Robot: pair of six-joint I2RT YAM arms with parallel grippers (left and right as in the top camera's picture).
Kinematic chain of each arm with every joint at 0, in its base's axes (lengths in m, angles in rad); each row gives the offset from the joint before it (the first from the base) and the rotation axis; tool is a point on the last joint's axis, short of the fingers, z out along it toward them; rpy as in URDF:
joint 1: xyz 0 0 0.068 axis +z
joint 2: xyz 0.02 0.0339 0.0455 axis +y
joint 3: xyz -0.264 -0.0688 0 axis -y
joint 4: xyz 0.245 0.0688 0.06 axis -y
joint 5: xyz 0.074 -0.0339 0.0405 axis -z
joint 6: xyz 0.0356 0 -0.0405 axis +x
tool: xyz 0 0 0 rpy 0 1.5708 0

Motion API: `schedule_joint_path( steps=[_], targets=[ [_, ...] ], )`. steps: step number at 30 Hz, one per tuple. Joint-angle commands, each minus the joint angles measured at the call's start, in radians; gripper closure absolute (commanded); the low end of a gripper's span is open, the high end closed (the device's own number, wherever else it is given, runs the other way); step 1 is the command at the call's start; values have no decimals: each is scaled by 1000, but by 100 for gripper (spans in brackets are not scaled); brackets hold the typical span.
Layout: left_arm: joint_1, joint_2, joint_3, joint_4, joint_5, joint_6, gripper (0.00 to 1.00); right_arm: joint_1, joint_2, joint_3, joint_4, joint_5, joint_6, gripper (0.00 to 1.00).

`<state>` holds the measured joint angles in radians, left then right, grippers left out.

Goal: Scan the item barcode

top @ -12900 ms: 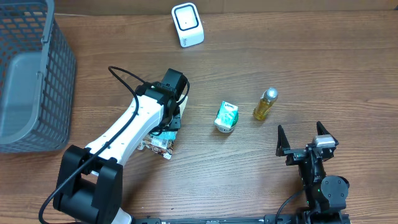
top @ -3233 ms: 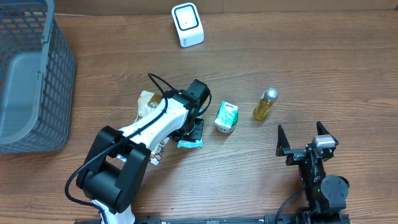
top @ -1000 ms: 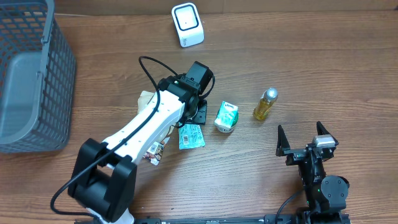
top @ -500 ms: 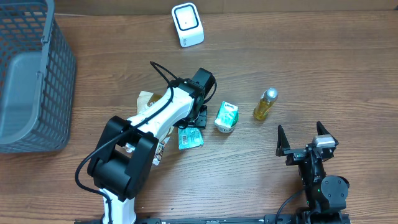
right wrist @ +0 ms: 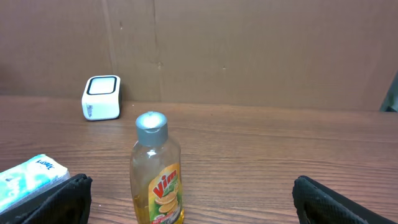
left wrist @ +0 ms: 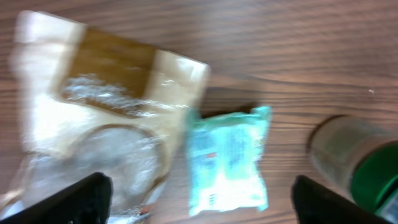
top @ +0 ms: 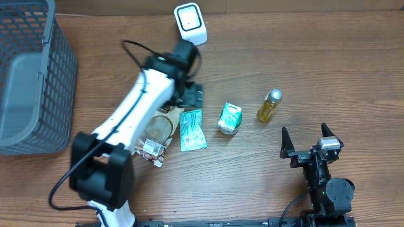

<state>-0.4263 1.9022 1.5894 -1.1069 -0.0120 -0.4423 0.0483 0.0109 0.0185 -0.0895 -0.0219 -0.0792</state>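
The left gripper [left wrist: 210, 198] hangs over the table with its fingers spread wide and nothing between them. Right beneath it the teal packet [left wrist: 227, 158] lies flat on the wood, unheld. I have just put it down, and take the bag beside it to be the item due for scanning. This clear bag [left wrist: 102, 118] sits against one side of the packet, seemingly touching at a corner, and a round tub stands just beside the other. The scanner [top: 190, 24] stands near the far edge, apart from the packet.

The likely trouble is the pick-up: the bag is thin and slick-looking, so fingers closing from above could skate over the film or scrape the wood and come up empty. A wide grasp could also catch the packet's corner and lift both. Even with a clean grip, the barcode might face away from the scanner — I cannot tell which face carries it.

The right gripper [top: 305, 133] is parked, jaws apart, near the bottle [top: 269, 105].
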Motion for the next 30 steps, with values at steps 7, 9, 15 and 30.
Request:
schedule_joint_path(
  steps=[7,9,15,30],
  targets=[
    [287,-32,-27,-187,-163,85,34,8,-8,-11,6,1,-1,0],
    [323,-32,-61,-174,-220,56,39,8,-8,-11,6,1,-1,0],
    [408,-32,-202,-110,-215,35,57,8,-8,-11,6,1,-1,0],
    [389,-31,-385,-19,59,107,63,8,-8,-11,6,1,-1,0]
  ],
)
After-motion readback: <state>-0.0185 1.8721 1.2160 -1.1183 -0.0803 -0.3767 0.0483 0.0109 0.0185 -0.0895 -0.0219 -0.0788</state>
